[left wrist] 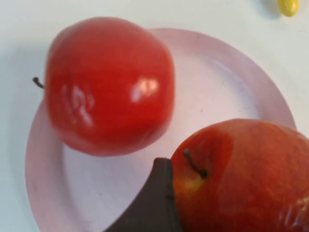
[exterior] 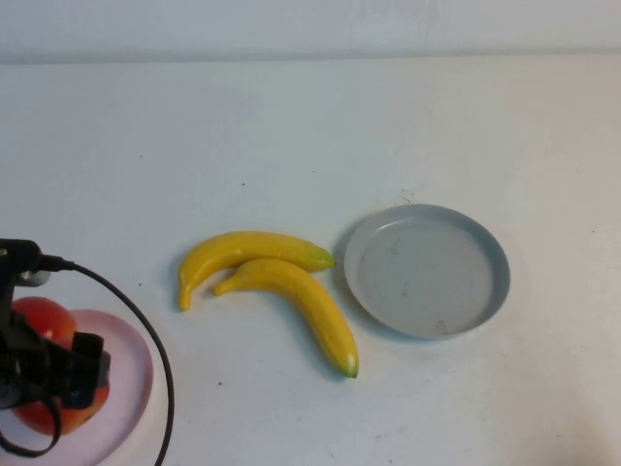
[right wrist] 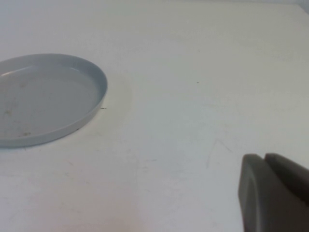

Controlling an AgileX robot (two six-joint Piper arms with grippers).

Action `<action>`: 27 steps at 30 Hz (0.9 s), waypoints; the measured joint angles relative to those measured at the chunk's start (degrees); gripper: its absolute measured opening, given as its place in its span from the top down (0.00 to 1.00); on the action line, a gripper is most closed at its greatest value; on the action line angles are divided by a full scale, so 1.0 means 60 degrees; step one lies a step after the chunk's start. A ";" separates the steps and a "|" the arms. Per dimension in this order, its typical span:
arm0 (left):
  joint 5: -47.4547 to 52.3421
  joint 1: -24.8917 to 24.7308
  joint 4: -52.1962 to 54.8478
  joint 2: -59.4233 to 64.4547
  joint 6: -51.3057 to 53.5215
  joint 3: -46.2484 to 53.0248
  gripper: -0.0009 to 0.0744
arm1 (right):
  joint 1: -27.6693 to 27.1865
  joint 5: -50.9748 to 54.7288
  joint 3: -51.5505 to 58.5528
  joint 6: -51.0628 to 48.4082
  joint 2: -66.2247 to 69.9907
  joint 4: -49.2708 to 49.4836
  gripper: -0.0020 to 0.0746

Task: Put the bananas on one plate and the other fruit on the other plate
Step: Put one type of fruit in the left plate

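Two red apples sit on the pale pink plate [exterior: 133, 361] [left wrist: 219, 82] at the near left. One apple [exterior: 41, 318] [left wrist: 108, 87] lies free towards the plate's far side. The second apple [exterior: 76, 412] [left wrist: 246, 174] sits between the jaws of my left gripper [exterior: 53, 383], which stands open over the plate; one dark finger [left wrist: 154, 203] is against its side. Two yellow bananas [exterior: 247, 254] [exterior: 306, 306] lie on the table mid-scene, touching each other. The grey-blue plate [exterior: 427, 270] [right wrist: 48, 96] to their right holds nothing. My right gripper [right wrist: 264, 158] is shut, low over bare table beside that plate.
A black cable [exterior: 146, 330] loops from the left arm around the outside of the pink plate's edge. A yellow banana tip [left wrist: 288, 6] shows at the edge of the left wrist view. White table extends behind the bananas and right of the grey-blue plate.
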 joint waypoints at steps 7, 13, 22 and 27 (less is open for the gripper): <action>0.0699 0.0000 -0.0640 0.0000 0.0000 0.0000 0.10 | 0.0000 0.0000 0.0000 0.0000 0.0000 0.0020 1.00; 0.1064 0.0000 0.0044 0.0114 0.0159 0.0000 0.10 | 0.0000 0.0000 0.0000 0.0000 0.0000 0.0020 1.00; 0.0226 0.0000 0.0215 0.1387 0.0279 0.0000 0.10 | 0.0000 0.0000 0.0000 0.0000 0.0000 0.0020 1.00; -0.0668 0.0000 0.0247 0.1907 0.0293 0.0000 0.10 | 0.0000 0.0000 0.0000 0.0000 0.0000 0.0020 1.00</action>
